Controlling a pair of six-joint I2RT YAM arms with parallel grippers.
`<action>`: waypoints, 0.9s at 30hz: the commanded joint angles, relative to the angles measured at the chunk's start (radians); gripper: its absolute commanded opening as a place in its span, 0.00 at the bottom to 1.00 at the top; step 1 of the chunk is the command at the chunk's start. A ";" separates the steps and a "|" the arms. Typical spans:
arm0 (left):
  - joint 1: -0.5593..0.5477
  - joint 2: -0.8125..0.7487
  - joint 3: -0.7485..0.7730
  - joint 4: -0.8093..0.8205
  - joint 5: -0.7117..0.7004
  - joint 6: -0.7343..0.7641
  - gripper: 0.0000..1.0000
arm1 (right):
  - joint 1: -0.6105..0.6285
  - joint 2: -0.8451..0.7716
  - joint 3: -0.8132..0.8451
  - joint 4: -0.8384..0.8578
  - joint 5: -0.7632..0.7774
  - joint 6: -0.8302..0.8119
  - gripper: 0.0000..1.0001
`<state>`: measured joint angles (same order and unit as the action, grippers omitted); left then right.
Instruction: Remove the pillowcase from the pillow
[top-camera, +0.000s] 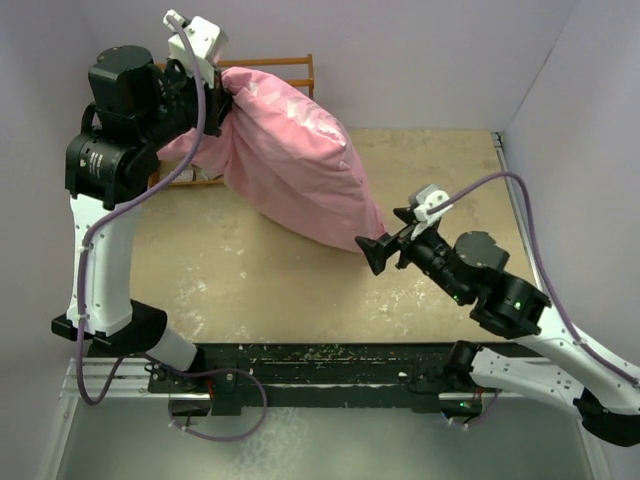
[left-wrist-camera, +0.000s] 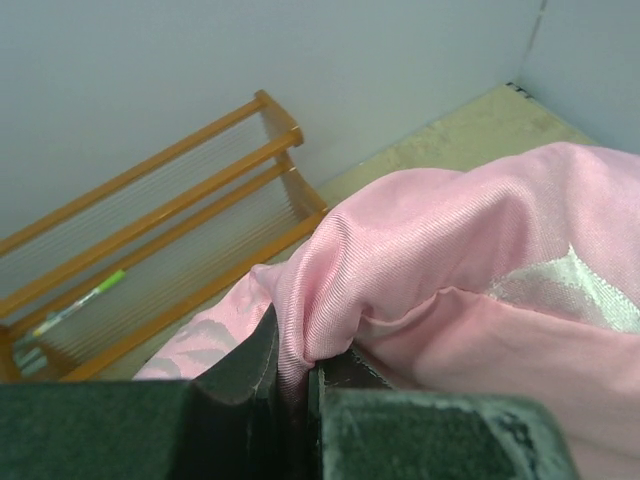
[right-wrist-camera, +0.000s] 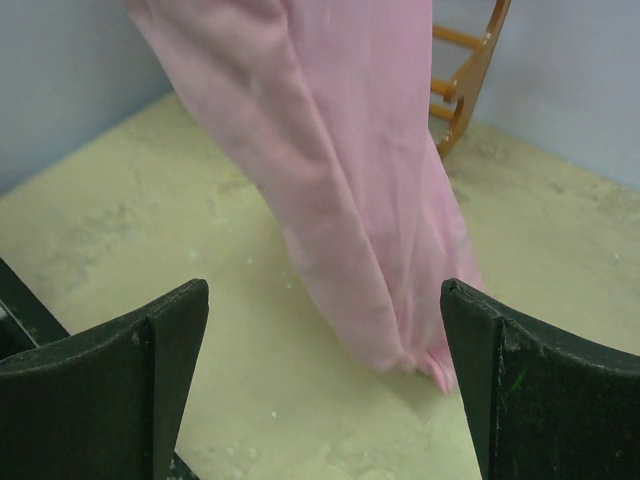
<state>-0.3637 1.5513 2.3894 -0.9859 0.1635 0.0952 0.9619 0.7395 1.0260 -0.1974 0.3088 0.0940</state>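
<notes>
My left hand (left-wrist-camera: 290, 385) is pinched tight on a fold of the pink pillowcase (top-camera: 290, 160) and holds that end up high. The pillowcase hangs down from it, fat and full, and slopes over to my right hand (top-camera: 375, 255). Its low corner hangs well above the bench (top-camera: 250, 290), just in front of my right hand and close to one finger. My right hand is wide and holds nothing. Behind my left hand, by the wall, stands a wooden rack (left-wrist-camera: 150, 220)
</notes>
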 joint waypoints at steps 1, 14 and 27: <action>0.078 -0.047 -0.029 0.152 -0.065 -0.073 0.00 | 0.003 0.046 -0.028 0.032 0.024 -0.068 1.00; 0.203 -0.202 -0.221 0.226 -0.056 0.011 0.00 | -0.190 0.388 -0.157 0.428 -0.142 -0.128 0.99; 0.206 -0.269 -0.230 0.195 -0.108 0.060 0.00 | -0.267 0.840 -0.086 0.589 -0.451 -0.131 0.80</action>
<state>-0.1684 1.3247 2.1349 -0.9710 0.0902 0.1505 0.6922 1.5436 0.9421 0.2672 -0.0528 -0.0448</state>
